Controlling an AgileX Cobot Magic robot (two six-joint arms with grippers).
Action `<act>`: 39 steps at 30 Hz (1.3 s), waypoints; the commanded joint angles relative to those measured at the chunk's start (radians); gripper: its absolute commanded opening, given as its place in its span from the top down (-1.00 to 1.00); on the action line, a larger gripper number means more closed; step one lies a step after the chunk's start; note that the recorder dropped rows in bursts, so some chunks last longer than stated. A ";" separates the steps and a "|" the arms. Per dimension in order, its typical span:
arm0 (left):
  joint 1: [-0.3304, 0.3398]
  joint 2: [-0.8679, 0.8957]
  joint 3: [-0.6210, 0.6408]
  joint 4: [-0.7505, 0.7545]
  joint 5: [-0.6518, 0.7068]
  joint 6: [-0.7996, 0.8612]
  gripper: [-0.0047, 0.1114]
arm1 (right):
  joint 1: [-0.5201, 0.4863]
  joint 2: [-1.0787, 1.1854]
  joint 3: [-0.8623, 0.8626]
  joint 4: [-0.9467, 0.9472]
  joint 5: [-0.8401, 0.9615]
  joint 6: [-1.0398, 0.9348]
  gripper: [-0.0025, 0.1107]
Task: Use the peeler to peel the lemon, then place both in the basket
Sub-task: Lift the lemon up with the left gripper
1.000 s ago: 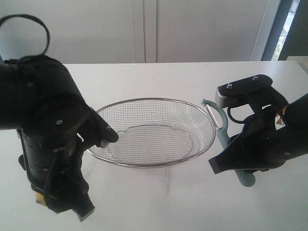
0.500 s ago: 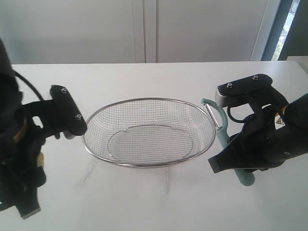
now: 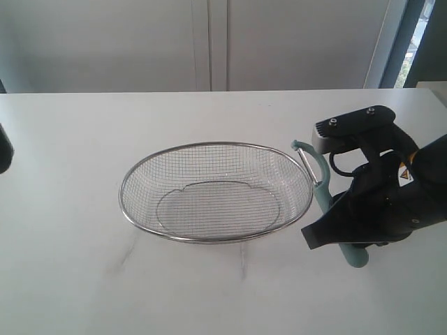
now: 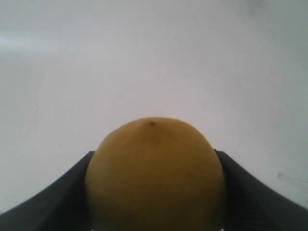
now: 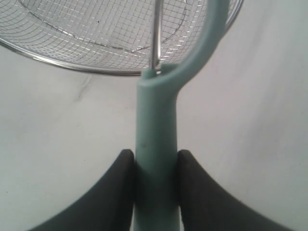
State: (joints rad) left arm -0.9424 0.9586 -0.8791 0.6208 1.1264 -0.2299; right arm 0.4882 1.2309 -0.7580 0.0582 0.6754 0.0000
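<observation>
The yellow lemon fills the left wrist view, with my left gripper shut on it, one dark finger on each side. In the exterior view this arm shows only as a dark sliver at the left edge. The pale teal peeler is held by its handle in my right gripper, just right of the silver wire basket. In the right wrist view the gripper is shut on the peeler, whose loop head and blade reach over the basket's rim. Nothing lies in the basket.
The white table carries the basket at its middle. A pale wall with cabinet seams rises behind the far table edge. A dark window frame stands at the back right.
My left arm has swung away from the basket and out of the exterior view to the left. The right arm and the peeler have not moved.
</observation>
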 commanded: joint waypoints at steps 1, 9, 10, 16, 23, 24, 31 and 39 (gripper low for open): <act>-0.008 -0.016 0.006 0.004 0.082 -0.015 0.92 | -0.001 -0.008 0.001 -0.007 -0.010 0.000 0.96; 0.028 -0.022 0.055 -0.008 -0.230 0.161 0.92 | -0.001 -0.008 0.001 -0.007 -0.012 0.000 0.96; 0.064 -0.030 0.069 -0.022 -0.302 0.178 0.92 | -0.001 -0.008 0.001 -0.007 -0.012 0.000 0.96; 0.461 -0.017 0.128 -0.287 -0.545 0.461 0.92 | -0.001 -0.008 0.001 -0.007 -0.012 0.000 0.96; 0.641 0.058 0.138 -1.220 -0.630 1.216 0.92 | -0.001 -0.008 0.001 -0.007 -0.012 0.000 0.96; 0.641 0.074 0.138 -1.345 -0.584 1.335 0.92 | -0.001 -0.008 0.001 -0.007 -0.012 0.000 0.96; 0.641 0.125 0.138 -1.803 -0.456 1.737 0.92 | -0.001 -0.008 0.001 -0.007 -0.012 0.000 0.96; 0.641 0.125 0.138 -2.051 -0.451 1.880 0.92 | -0.001 -0.008 0.001 -0.007 -0.012 0.000 0.96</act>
State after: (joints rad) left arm -0.3053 1.0877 -0.7410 -1.3338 0.6489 1.6233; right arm 0.4882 1.2309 -0.7580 0.0582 0.6754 0.0000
